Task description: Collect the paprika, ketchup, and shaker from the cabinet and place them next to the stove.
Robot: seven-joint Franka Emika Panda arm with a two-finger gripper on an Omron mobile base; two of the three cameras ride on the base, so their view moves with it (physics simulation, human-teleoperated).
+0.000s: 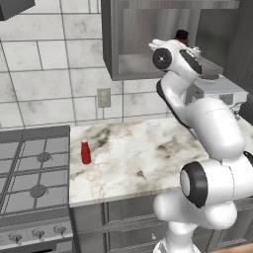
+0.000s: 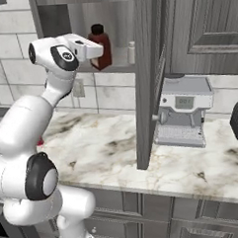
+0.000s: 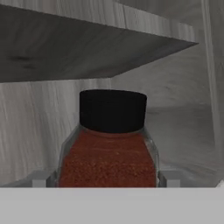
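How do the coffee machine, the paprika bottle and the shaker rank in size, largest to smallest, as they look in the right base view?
1. coffee machine, on the counter, clearly largest.
2. paprika, in the cabinet, partly behind the gripper.
3. shaker, smallest, beside the paprika.
The machine stands nearer the camera, but the order seems safe.

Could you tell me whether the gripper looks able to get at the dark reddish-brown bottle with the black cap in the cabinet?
Probably yes: the gripper is already at the dark reddish-brown bottle, fingers either side, the cabinet door open.
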